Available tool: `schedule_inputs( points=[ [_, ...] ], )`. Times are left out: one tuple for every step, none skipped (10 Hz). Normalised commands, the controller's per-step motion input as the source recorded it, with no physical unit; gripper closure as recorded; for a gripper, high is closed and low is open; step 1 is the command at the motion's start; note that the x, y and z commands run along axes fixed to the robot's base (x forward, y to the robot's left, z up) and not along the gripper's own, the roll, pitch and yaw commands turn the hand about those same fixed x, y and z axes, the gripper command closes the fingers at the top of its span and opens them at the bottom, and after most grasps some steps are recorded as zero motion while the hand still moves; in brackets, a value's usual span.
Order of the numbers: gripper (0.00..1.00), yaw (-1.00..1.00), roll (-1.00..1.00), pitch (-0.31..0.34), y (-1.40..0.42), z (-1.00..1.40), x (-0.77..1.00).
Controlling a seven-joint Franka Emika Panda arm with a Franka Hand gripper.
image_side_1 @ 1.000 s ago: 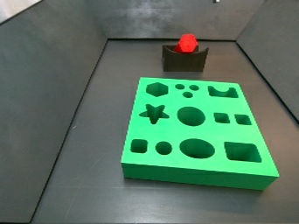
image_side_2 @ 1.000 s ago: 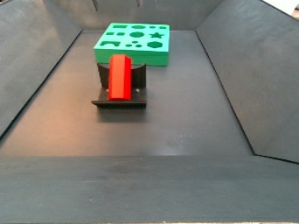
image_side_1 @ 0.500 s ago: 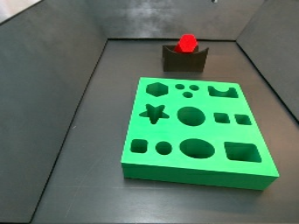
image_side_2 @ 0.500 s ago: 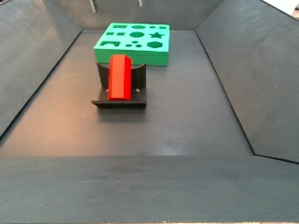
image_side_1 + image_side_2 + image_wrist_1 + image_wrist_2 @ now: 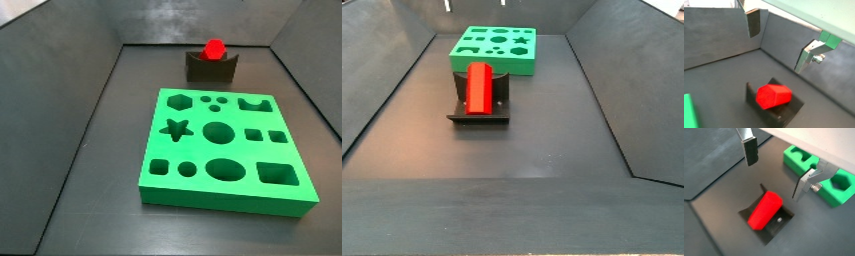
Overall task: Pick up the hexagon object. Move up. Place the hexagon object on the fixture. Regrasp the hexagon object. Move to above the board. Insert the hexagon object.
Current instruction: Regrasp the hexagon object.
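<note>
You have the hexagon object (image 5: 480, 87) lying in the notch on top of the fixture (image 5: 480, 113), which stands on the floor just beside one short edge of the board (image 5: 497, 49); in a side view the fixture (image 5: 211, 68) sits behind the board (image 5: 223, 150), with the hexagon object (image 5: 214, 48) end-on above it. Your gripper (image 5: 774, 168) hangs above the hexagon object (image 5: 765, 209) without touching it, one finger (image 5: 750, 151) on each side and nothing between them, and in both wrist views the peg lies below that gap, with the board's corner (image 5: 814, 170) beyond one finger in the second. In a wrist view the gripper (image 5: 777, 42) is over the fixture (image 5: 784, 111) and the hexagon object (image 5: 773, 96).
</note>
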Motion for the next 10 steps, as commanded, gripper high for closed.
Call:
schedule_inputs(
  points=[
    [0.0,0.04,1.0,-0.005,-0.02,-0.01,0.02],
    [0.0,0.05,1.0,0.002,-0.02,-0.01,0.03],
    [0.0,0.05,1.0,0.012,-0.02,-0.01,0.04],
    [0.0,0.05,1.0,0.026,-0.02,-0.01,0.06],
    [0.0,0.06,1.0,0.05,-0.03,-0.01,0.07],
    [0.0,0.07,1.0,0.076,-0.03,-0.01,0.08],
    [0.0,0.1,0.97,0.112,-0.04,-0.02,0.09],
    [0.0,0.1,0.77,0.114,-0.04,-0.02,0.09],
    [0.0,0.11,0.64,0.111,-0.04,-0.02,0.09],
    [0.0,0.14,0.33,0.097,-0.03,-0.01,0.09]
  ],
)
